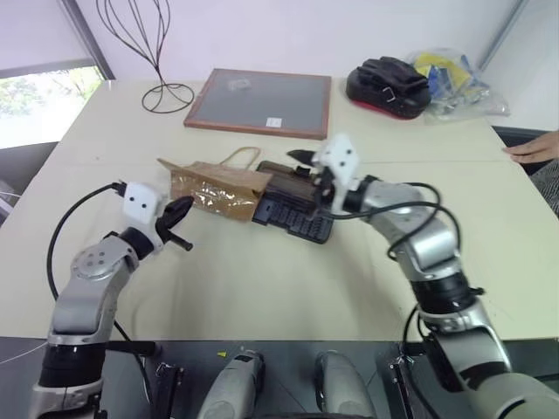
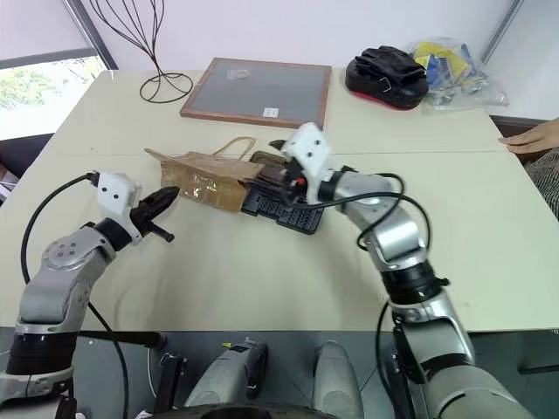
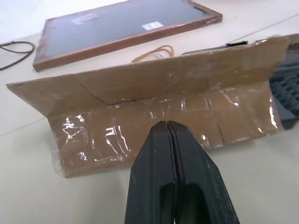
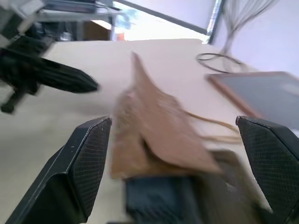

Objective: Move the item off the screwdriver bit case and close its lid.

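A crinkled brown paper bag (image 1: 214, 188) lies at mid-table, its right end resting on the open dark screwdriver bit case (image 1: 295, 216), whose rows of bits show. The lid (image 1: 275, 168) is a dark flap behind the case, partly hidden by the bag. My left gripper (image 1: 187, 207) is shut and points at the bag's left end, just short of it, fingertips (image 3: 167, 126) pressed together. My right gripper (image 4: 180, 140) is open and level over the case, facing the bag (image 4: 159, 135), with nothing between its fingers. The right wrist view also shows the left gripper (image 4: 60, 77).
A wood-framed grey board (image 1: 258, 100) lies behind the bag. A wire stand (image 1: 166, 92) is at the back left. Black gloves on a red base (image 1: 389, 85) and a yellow-blue plastic bag (image 1: 454, 78) sit back right. A person's hand (image 1: 534, 148) rests on the table's right edge.
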You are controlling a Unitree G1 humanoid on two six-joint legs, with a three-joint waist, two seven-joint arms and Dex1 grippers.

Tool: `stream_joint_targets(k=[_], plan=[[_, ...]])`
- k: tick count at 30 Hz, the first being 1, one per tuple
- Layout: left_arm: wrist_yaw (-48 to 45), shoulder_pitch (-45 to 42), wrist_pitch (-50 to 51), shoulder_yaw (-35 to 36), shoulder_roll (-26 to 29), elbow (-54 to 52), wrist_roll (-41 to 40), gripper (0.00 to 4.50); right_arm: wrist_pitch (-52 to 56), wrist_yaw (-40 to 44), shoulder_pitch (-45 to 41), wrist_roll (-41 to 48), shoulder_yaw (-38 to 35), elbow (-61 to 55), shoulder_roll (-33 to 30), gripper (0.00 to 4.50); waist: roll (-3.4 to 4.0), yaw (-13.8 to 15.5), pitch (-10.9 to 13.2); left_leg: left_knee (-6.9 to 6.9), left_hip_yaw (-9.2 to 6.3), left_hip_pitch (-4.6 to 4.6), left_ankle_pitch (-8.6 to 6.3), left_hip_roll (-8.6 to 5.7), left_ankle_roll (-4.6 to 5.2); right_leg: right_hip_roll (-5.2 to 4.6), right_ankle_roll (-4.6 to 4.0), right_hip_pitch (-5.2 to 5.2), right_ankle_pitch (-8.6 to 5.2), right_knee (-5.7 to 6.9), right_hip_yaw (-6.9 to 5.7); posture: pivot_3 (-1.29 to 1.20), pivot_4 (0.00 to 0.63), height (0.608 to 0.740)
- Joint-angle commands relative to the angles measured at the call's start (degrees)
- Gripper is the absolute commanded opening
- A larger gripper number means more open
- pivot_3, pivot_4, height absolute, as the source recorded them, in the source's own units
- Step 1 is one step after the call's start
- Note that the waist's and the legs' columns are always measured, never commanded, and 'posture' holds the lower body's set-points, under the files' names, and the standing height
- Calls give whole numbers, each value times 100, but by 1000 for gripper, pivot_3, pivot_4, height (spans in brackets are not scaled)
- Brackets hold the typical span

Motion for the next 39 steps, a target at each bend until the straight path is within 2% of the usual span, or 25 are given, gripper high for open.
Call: stream_joint_targets(k=[1,8,19,22,28,29,39], plan=[[96,-28,-134,88,-18,-147,68,0,-403,-22,-168,-294,270,508,329,4437,0,-17,0,0,-1,0,4,0,-6,0,-1,0,1,0,0,0,150,734],[285,136,-138,226,-54,-308,148,0,-1046,-11,-367,-762,622,1586,966,4437,0,-120,0,-20,-3,0,10,6,-17,8,-11,-19,8,8,0,0,150,734],[429,410,-86,261,-82,-596,132,0,-2135,-545,-1174,-1129,269,3313,1631,4437,2,-120,-1,-42,-2,3,20,18,-34,20,-23,-32,16,11,0,0,150,734],[472,424,-86,255,-102,-609,148,0,-2409,-617,-1288,-1315,307,3627,1683,3566,2,-121,-1,-47,-2,4,21,18,-36,20,-23,-33,16,11,0,0,150,734],[528,410,-118,227,-134,-579,181,0,-2586,-585,-1252,-1629,408,3835,1678,393,2,-142,-1,-52,-2,5,24,20,-40,21,-24,-37,16,13,0,0,150,734],[532,405,-126,223,-140,-570,188,0,-2608,-570,-1230,-1700,445,3848,1662,23,2,-154,-2,-53,-2,5,25,21,-41,23,-25,-38,17,13,0,0,150,734],[529,268,-222,147,-231,-436,302,0,-2447,-649,-1116,-1729,214,3288,1529,23,3,-246,-2,-57,-5,6,28,27,-46,29,-27,-38,18,17,0,0,150,734]])
